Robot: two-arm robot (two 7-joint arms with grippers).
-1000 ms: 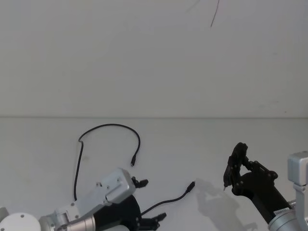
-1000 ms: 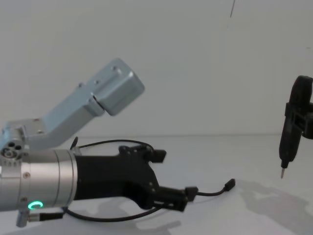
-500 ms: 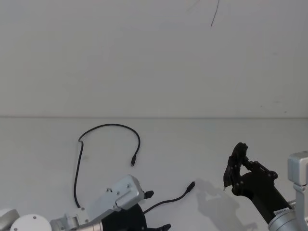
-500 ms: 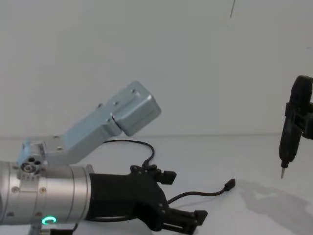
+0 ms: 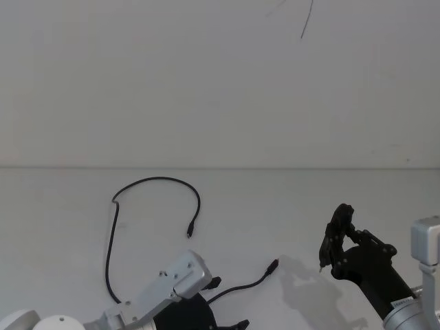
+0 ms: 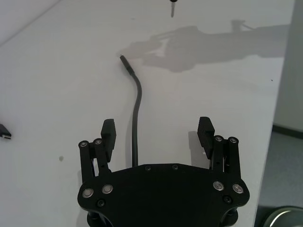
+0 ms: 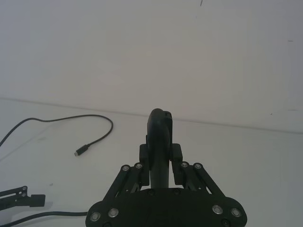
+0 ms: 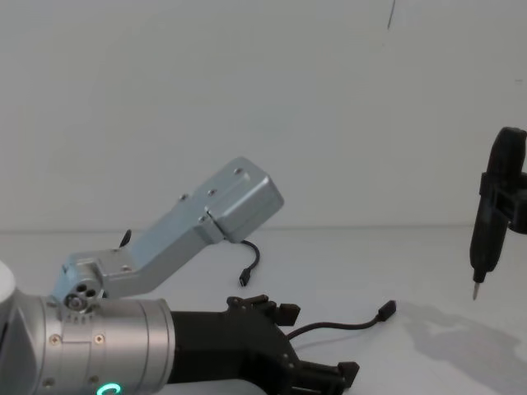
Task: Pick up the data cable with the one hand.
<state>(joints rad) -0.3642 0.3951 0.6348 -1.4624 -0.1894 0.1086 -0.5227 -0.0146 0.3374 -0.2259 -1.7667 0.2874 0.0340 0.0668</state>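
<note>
Not picked up yet: left gripper (image 6: 156, 125) low at 6 o'clock, fingers spread astride the data cable (image 6: 137, 101), which lies flat on the surface (image 6: 57, 71). Remaining: close, lift. Idle right gripper (image 7: 161, 153) at 4 o'clock, pinching a pointed tool (image 8: 486, 239).

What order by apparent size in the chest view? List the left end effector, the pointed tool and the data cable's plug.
Largest: left end effector, though nearest the camera, which inflates it.
Next: pointed tool, cut off by the right edge.
Smallest: data cable's plug, by far.
</note>
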